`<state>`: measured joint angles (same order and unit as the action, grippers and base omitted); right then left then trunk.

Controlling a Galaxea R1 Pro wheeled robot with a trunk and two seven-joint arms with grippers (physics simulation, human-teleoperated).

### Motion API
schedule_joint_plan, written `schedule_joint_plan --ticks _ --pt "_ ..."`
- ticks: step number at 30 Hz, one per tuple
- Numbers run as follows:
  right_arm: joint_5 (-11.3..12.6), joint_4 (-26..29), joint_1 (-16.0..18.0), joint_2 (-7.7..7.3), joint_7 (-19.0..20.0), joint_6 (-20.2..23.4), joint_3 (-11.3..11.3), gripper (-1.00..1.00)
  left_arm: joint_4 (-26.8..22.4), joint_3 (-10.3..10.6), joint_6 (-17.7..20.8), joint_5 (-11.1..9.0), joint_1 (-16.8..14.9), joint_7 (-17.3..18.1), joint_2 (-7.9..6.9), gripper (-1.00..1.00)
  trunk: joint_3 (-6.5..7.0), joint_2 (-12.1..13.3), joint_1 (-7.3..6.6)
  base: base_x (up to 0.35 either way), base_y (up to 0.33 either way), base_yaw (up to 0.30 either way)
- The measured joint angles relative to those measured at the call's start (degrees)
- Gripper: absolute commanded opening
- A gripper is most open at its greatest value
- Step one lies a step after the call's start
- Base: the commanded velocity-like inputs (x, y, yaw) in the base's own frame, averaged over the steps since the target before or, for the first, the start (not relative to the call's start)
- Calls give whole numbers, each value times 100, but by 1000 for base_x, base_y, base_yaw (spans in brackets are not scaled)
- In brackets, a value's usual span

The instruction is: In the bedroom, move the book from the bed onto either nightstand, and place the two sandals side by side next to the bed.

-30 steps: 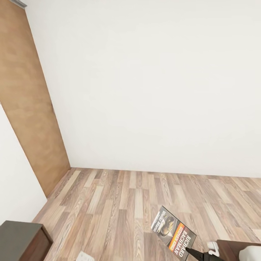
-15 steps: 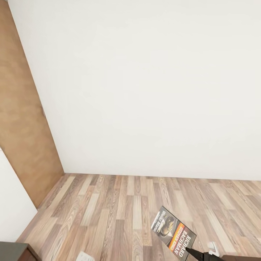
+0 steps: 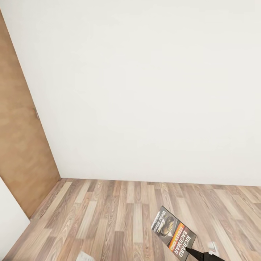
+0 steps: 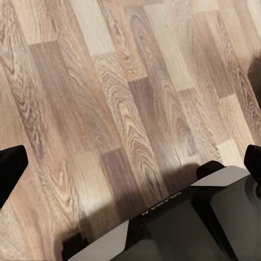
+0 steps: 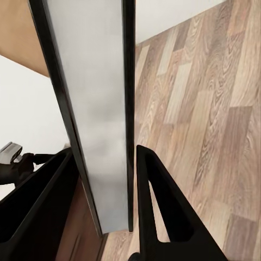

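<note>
At the far left of the head view, 1 brown wooden door (image 3: 18, 156) is standing against the white wall (image 3: 152, 90), with the wood-plank floor (image 3: 119, 217) running below. Low at the right, 1 book (image 3: 173, 233) is hanging tilted above the floor, its cover and "Richard Bachman" lettering facing the camera, pinched at its lower corner by the right gripper (image 3: 191, 251).

The left wrist view is showing what the head view is not: the left gripper (image 4: 130, 168) with its 2 dark fingers (image 4: 11, 168) spread wide apart over bare planks, holding nothing.

The right wrist view is looking along the book's (image 5: 95, 109) grey page edge, with 2 black fingers (image 5: 163, 217) clamping it from both sides.
</note>
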<state>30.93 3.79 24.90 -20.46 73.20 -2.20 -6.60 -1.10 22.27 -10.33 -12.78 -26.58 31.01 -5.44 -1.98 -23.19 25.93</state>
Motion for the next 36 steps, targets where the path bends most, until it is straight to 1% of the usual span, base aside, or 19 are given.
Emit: schedule_joint_plan --ticks 6,19,36 --pt "0 0 0 0 0 0 -3 -100 0 0 0 0 0 -6 0 100 0 0 0 318 -19 0" --pt "0 1 0 -2 2 0 2 -100 -1 0 1 -5 0 -2 0 100 0 0 0 310 -115 0" --pt "0 0 0 0 0 0 0 -100 0 0 0 -9 0 -3 0 100 0 0 0 324 -6 0"
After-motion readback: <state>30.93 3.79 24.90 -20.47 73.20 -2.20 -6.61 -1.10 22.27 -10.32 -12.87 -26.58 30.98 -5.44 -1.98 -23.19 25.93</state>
